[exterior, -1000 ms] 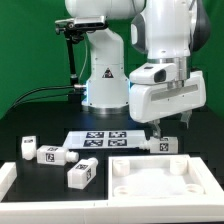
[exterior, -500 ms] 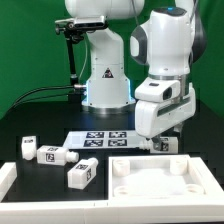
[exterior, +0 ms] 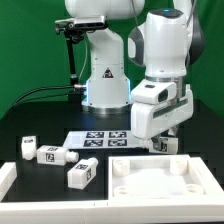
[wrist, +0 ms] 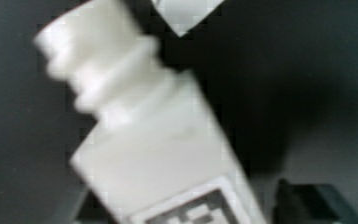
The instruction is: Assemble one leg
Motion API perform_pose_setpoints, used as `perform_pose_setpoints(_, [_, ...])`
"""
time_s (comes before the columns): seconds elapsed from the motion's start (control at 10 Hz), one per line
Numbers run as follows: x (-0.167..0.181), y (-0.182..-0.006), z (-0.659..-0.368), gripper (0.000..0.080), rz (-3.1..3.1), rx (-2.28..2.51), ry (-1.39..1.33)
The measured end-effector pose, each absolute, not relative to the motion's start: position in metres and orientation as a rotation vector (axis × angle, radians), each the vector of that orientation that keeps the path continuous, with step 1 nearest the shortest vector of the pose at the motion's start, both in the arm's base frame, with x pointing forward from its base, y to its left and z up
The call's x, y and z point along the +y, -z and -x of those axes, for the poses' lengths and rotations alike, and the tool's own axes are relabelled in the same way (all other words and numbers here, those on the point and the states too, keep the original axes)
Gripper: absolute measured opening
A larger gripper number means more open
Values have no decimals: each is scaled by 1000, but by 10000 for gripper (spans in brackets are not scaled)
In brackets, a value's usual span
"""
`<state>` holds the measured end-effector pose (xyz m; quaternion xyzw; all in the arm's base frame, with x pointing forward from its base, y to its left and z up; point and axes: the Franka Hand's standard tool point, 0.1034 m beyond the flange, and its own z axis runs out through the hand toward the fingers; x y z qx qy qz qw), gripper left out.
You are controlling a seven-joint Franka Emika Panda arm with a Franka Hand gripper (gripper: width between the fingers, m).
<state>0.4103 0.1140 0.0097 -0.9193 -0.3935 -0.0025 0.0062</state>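
In the exterior view my gripper [exterior: 159, 140] is low over the table at the exterior view's right. It is down at a white leg [exterior: 168, 145] that lies on the black table. In the wrist view this leg [wrist: 149, 130] fills the picture, blurred, with a ribbed end and a tag on its face. It lies between my fingers. One dark finger [wrist: 318, 202] shows beside it with a small gap, so the jaws stand open around the leg. The leg rests on the table.
Three more tagged legs [exterior: 28, 147] [exterior: 50, 154] [exterior: 82, 173] lie at the exterior view's left. The marker board [exterior: 100, 137] lies in the middle. A big white panel [exterior: 160, 178] is at the front right. The robot base [exterior: 105, 80] stands behind.
The arm has come down, bringing the gripper from above the leg to around it. The leg has not moved.
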Motion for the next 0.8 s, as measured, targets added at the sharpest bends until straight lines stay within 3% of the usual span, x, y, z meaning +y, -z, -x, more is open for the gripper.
perform_pose_setpoints(0.1, [115,-10,-411,282,2879,-1227,10])
perform_pose_setpoints(0.4, [117,-18,-424,282,2951,-1045,44])
perform_pose_setpoints(0.8, [106,-10,-413,284,3068,-575,-7])
